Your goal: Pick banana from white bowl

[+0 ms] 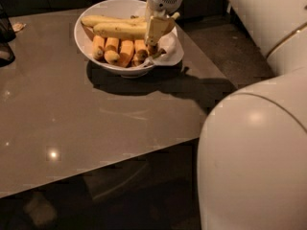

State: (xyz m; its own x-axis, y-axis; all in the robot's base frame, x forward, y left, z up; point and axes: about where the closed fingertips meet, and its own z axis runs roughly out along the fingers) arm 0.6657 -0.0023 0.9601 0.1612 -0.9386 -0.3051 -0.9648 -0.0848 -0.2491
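Observation:
The white bowl stands at the far middle of the brown table. The thick, speckled banana lies across it on top of several orange fruit pieces. A slimmer, paler banana lies behind it. My gripper reaches down into the right side of the bowl. It is shut on the right end of the thick banana. One cream finger covers that end. The banana is now raised slightly in the bowl.
A crumpled white paper sheet hangs over the bowl's right rim. A dark object stands at the table's far left edge. My white arm and base fill the right side. The table's near edge runs across the lower middle.

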